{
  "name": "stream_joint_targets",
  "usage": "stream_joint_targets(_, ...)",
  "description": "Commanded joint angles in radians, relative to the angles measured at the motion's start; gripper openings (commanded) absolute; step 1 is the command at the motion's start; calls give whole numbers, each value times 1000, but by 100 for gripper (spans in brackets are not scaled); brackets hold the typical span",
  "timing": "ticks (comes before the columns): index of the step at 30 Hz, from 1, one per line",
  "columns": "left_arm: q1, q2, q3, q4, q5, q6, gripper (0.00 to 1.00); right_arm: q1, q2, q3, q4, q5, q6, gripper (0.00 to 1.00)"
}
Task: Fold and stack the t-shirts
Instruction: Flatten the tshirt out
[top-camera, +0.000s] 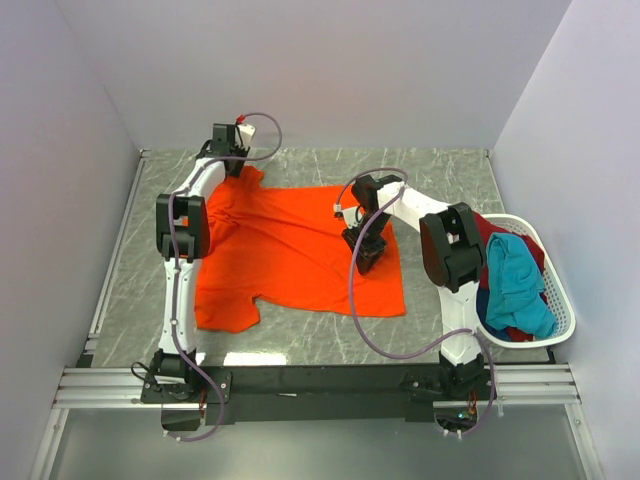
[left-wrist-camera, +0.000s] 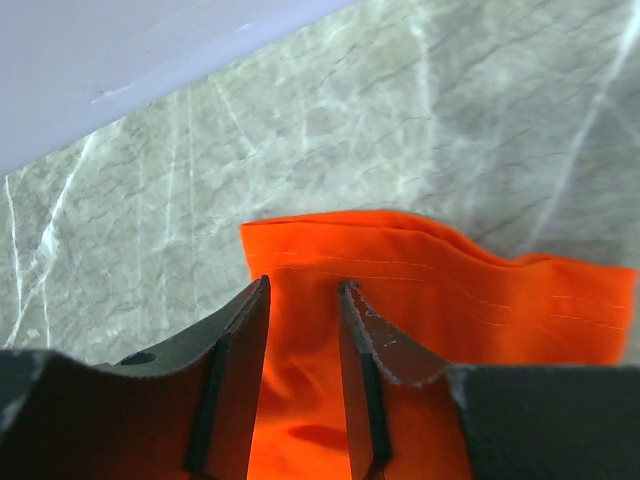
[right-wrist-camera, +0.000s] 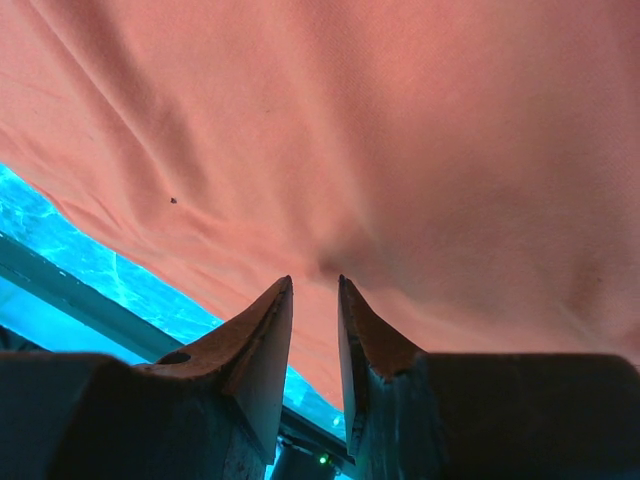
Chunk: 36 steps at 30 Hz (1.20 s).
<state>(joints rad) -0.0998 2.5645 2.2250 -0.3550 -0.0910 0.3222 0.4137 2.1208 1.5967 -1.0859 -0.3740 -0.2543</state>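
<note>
A bright orange t-shirt (top-camera: 300, 255) lies spread over the marble table, one sleeve toward the near left. My left gripper (top-camera: 233, 166) is at the shirt's far left corner. In the left wrist view its fingers (left-wrist-camera: 303, 285) are part open over the orange cloth (left-wrist-camera: 450, 290), just behind the stitched hem. My right gripper (top-camera: 366, 262) is over the shirt's right part. In the right wrist view it (right-wrist-camera: 315, 280) is closing on the orange cloth (right-wrist-camera: 380, 140), which puckers at the fingertips and hangs above the camera. More t-shirts, teal (top-camera: 515, 280) and dark red (top-camera: 495, 235), are piled in the basket.
A white plastic basket (top-camera: 562, 292) stands at the right edge of the table, beside the right arm. A bit of blue cloth (top-camera: 483, 300) shows under the teal shirt. Grey walls close the table at the back and on both sides. A metal rail (top-camera: 320, 380) runs along the near edge.
</note>
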Motion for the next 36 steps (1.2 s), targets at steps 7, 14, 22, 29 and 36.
stream_joint_targets(7,69,-86,41,50,144,-96,37,-41,-99,49,61,-17,19,28)
stream_joint_targets(14,77,-293,-208,74,284,-184,36,-145,-61,247,158,-52,124,23)
stream_joint_targets(22,78,-254,-173,-74,347,-314,32,-164,191,613,96,-48,217,19)
stream_joint_targets(29,78,-204,-145,-127,297,-406,36,-165,261,634,178,-39,315,18)
stream_joint_targets(36,78,-113,-56,-203,174,-457,30,-165,324,638,207,-34,418,17)
